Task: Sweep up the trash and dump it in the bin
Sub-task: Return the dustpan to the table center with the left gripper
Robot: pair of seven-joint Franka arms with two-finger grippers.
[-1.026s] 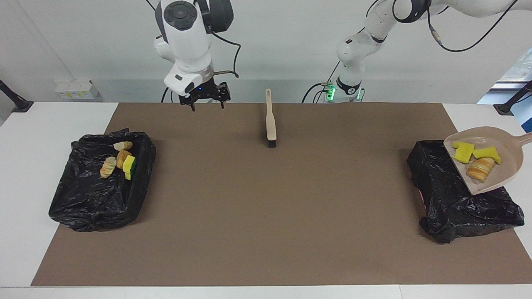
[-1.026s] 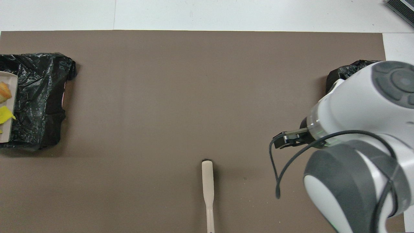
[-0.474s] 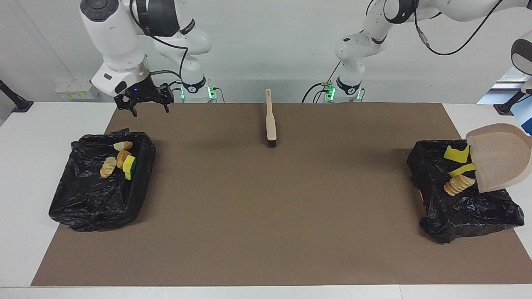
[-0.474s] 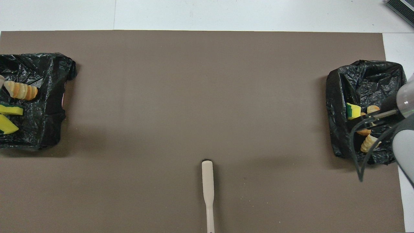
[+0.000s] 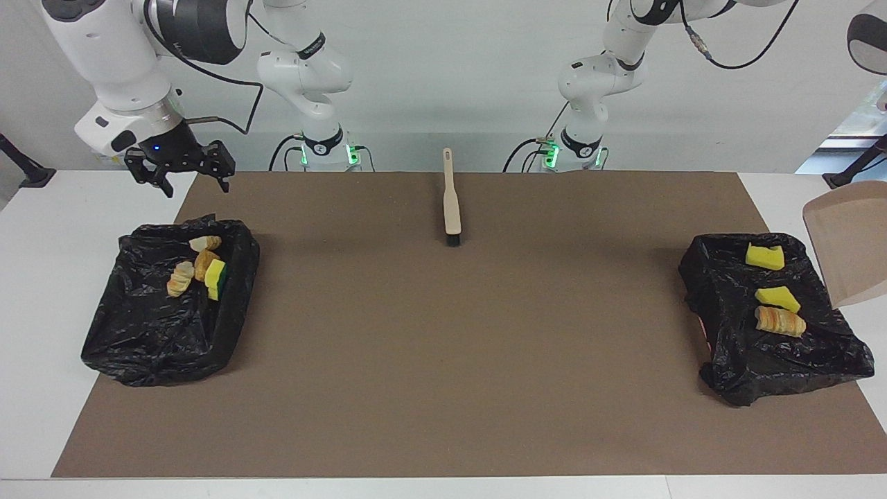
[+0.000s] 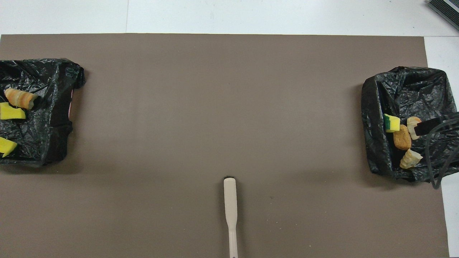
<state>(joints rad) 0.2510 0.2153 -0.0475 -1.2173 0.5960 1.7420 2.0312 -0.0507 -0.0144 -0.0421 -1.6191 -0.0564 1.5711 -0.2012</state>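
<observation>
The trash lies in two black-bagged bins. In the bin at the left arm's end rest two yellow sponge pieces and a bread-like bit; the overhead view shows this bin too. The beige dustpan hangs tipped up and empty over that bin's outer edge, its handle and my left gripper out of frame. The bin at the right arm's end holds several pieces, one green-backed. My right gripper hangs open and empty high over that bin.
A beige brush lies on the brown mat midway between the arm bases, bristles pointing away from the robots, also seen in the overhead view. A black cable and bracket of the right arm overhang the bin there.
The dustpan tipped up and drew back toward the table's end, dropping its three pieces into the bin. The right arm swung from mid-table to its own end.
</observation>
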